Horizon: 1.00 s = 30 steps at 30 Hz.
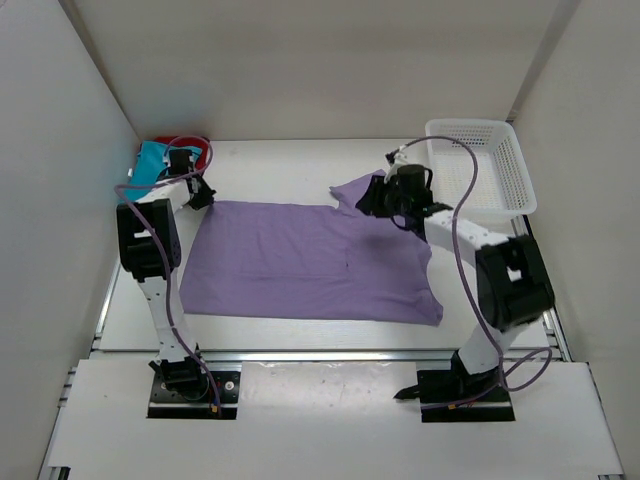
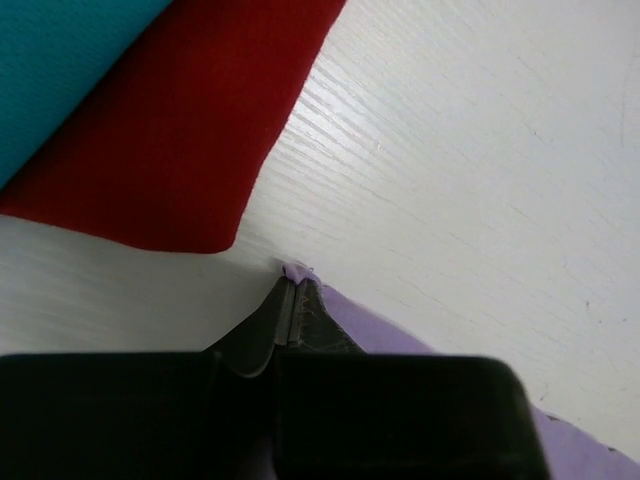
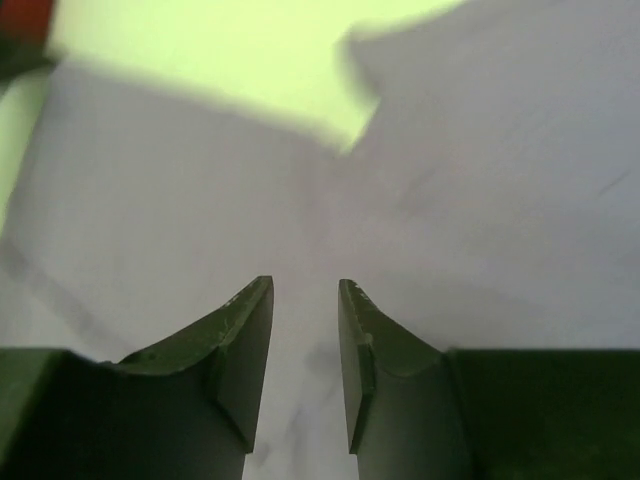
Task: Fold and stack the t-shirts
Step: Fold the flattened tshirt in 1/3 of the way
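Note:
A lavender t-shirt [image 1: 310, 262] lies spread flat across the middle of the table. My left gripper [image 1: 200, 193] is shut on its far left corner; in the left wrist view the fingertips [image 2: 293, 285] pinch a small tuft of the lavender t-shirt [image 2: 400, 335]. My right gripper [image 1: 385, 195] hovers over the shirt's far right sleeve, open, with only the lavender t-shirt [image 3: 480, 150] beneath the gap and nothing between its fingers [image 3: 305, 290]. A red t-shirt [image 1: 190, 148] and a teal-blue t-shirt [image 1: 152, 158] lie folded at the far left corner, also showing as the red t-shirt [image 2: 190, 130] and teal-blue t-shirt [image 2: 60, 60].
A white mesh basket [image 1: 482, 168] stands at the far right of the table. White walls close in the table on the left, right and back. Bare table [image 2: 480, 150] lies beyond the shirt's far edge.

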Motion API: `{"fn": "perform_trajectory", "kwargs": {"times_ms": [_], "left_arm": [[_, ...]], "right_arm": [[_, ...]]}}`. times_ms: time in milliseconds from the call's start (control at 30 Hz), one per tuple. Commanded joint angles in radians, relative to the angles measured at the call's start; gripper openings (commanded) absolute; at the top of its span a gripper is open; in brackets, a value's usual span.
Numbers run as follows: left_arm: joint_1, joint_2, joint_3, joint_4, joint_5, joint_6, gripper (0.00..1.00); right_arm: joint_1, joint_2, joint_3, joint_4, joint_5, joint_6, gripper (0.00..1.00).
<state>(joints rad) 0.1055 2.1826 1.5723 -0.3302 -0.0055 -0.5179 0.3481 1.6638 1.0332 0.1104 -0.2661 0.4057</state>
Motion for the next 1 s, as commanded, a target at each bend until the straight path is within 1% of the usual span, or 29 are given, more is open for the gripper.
{"fn": "perform_trajectory", "kwargs": {"times_ms": [0,33,67,100,133,167,200,233,267,333,367,433,467,500,533,567,600,667,733,767,800,867,900,933,967], "left_arm": [[0.017,-0.075,-0.066,0.034,0.024,-0.021,0.00],[0.013,-0.089,-0.086,0.048,0.009,-0.016,0.00],[0.014,-0.107,-0.096,0.054,0.007,-0.016,0.00],[0.019,-0.127,-0.119,0.069,0.016,-0.025,0.00],[0.022,-0.138,-0.132,0.098,0.034,-0.037,0.00],[0.022,-0.148,-0.152,0.112,0.042,-0.047,0.00],[0.029,-0.162,-0.170,0.124,0.064,-0.062,0.00],[0.023,-0.162,-0.175,0.140,0.073,-0.074,0.00],[0.026,-0.165,-0.173,0.143,0.087,-0.082,0.00],[0.022,-0.164,-0.167,0.145,0.079,-0.083,0.00],[0.020,-0.158,-0.160,0.140,0.079,-0.082,0.00],[0.020,-0.158,-0.161,0.137,0.082,-0.077,0.00],[0.022,-0.158,-0.159,0.140,0.085,-0.085,0.00],[0.026,-0.159,-0.164,0.143,0.088,-0.085,0.00],[0.020,-0.159,-0.170,0.145,0.087,-0.087,0.00],[0.019,-0.161,-0.170,0.151,0.084,-0.085,0.00],[0.017,-0.161,-0.178,0.154,0.090,-0.085,0.00],[0.019,-0.153,-0.175,0.152,0.090,-0.087,0.00],[0.011,-0.150,-0.172,0.154,0.087,-0.087,0.00],[0.019,-0.152,-0.173,0.152,0.085,-0.087,0.00],[0.020,-0.153,-0.175,0.158,0.091,-0.093,0.00],[0.017,-0.156,-0.176,0.164,0.090,-0.094,0.00],[0.019,-0.159,-0.182,0.163,0.087,-0.094,0.00],[0.011,-0.162,-0.184,0.168,0.088,-0.093,0.00],[0.011,-0.165,-0.190,0.171,0.085,-0.093,0.00]], "right_arm": [[-0.083,0.173,0.201,-0.024,0.076,-0.067,0.34],[-0.096,0.244,0.299,-0.076,0.093,-0.076,0.34],[-0.113,0.275,0.347,-0.095,0.100,-0.085,0.34],[-0.121,0.340,0.428,-0.130,0.122,-0.099,0.35],[-0.126,0.373,0.461,-0.174,0.146,-0.110,0.35],[-0.132,0.436,0.549,-0.196,0.159,-0.119,0.35],[-0.139,0.500,0.646,-0.259,0.183,-0.122,0.36],[-0.141,0.531,0.691,-0.300,0.221,-0.126,0.36],[-0.138,0.591,0.768,-0.323,0.235,-0.128,0.36],[-0.139,0.707,0.955,-0.444,0.290,-0.153,0.37],[-0.139,0.737,1.006,-0.477,0.300,-0.162,0.37],[-0.133,0.864,1.221,-0.604,0.336,-0.179,0.38],[-0.130,0.895,1.282,-0.630,0.346,-0.197,0.39],[-0.127,0.960,1.405,-0.691,0.376,-0.206,0.41],[-0.118,1.035,1.542,-0.759,0.370,-0.215,0.41],[-0.126,1.066,1.664,-0.819,0.378,-0.212,0.42],[-0.136,1.097,1.671,-0.821,0.383,-0.206,0.42],[-0.143,1.036,1.552,-0.773,0.366,-0.194,0.42],[-0.138,1.012,1.504,-0.750,0.380,-0.215,0.41],[-0.141,1.019,1.519,-0.762,0.377,-0.220,0.40],[-0.135,1.024,1.531,-0.800,0.378,-0.219,0.37],[-0.132,1.057,1.591,-0.830,0.389,-0.223,0.36],[-0.133,1.053,1.588,-0.834,0.390,-0.222,0.35],[-0.138,1.048,1.581,-0.822,0.372,-0.232,0.32],[-0.138,1.051,1.570,-0.816,0.367,-0.228,0.25]]}}
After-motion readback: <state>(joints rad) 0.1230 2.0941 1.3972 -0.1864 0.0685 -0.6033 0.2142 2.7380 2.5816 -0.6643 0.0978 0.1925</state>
